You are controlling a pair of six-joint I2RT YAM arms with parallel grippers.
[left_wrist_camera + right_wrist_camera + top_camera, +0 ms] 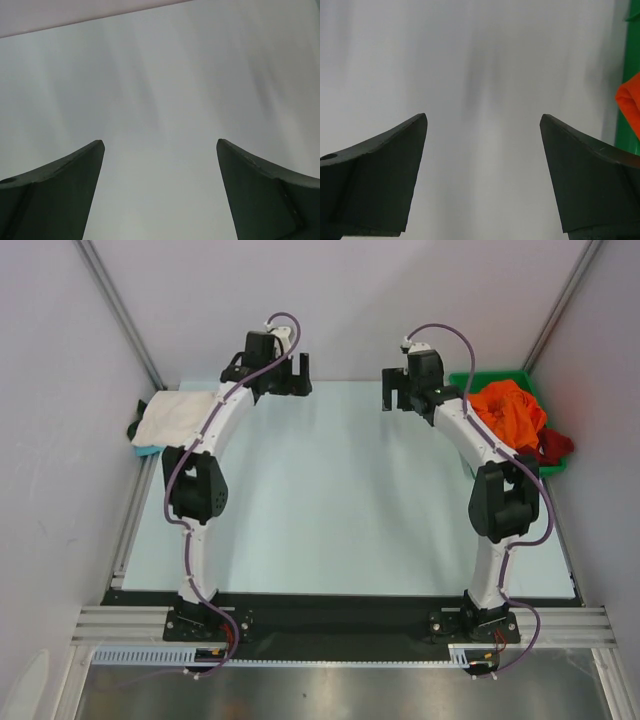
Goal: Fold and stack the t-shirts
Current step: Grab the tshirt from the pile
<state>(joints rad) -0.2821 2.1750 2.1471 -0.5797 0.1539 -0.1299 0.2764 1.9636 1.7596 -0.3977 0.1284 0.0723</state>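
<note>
At the near edge the two arm bases [205, 620] are bolted side by side on a black strip [330, 625], and each arm reaches toward the far side of the pale desk [330, 510]. The left gripper [288, 375] hangs above the far left part of the desk, its jaws spread wide with nothing between them. Its wrist view shows only bare desk surface between the two dark fingers [60, 190]. The right gripper [398, 390] hangs above the far right part, likewise wide open and holding nothing.

Just left of the left arm, at the far left edge of the desk, a white t-shirt [175, 418] lies in a flat bundle on top of a light blue cloth [148, 450]. A bit of dark cloth shows at its left. In the far right corner stands a green bin [465, 380]. A crumpled orange t-shirt [510, 410] is heaped in it, and a dark red t-shirt [555, 447] hangs over its right rim. The right wrist view catches the bin's green wall and an orange fold at its right edge.
</note>
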